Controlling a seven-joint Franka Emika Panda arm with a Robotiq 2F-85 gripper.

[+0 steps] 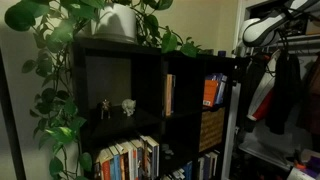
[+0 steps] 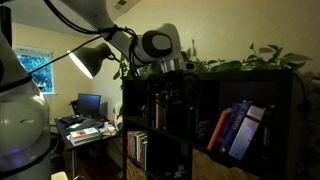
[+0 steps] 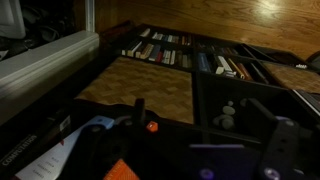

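In the wrist view my gripper [image 3: 195,104] stands open, its two dark fingers [image 3: 140,106] wide apart with nothing between them. It faces the open front of a black cube shelf [image 3: 205,95]. A cluster of small grey pieces [image 3: 226,114] sits in a cubby just beyond the fingers. In an exterior view a white figurine [image 1: 128,105] stands beside a darker one [image 1: 105,107] in the upper left cubby. The gripper [image 2: 171,73] hangs from the white arm [image 2: 152,44] right at the upper edge of the shelf [image 2: 215,110].
A leafy plant in a white pot [image 1: 118,22] trails over the shelf top. Books [image 1: 130,160] fill the lower cubbies and more books [image 2: 238,128] lean in another. Clothes [image 1: 285,90] hang beside the shelf. A desk with a monitor [image 2: 88,103] stands behind.
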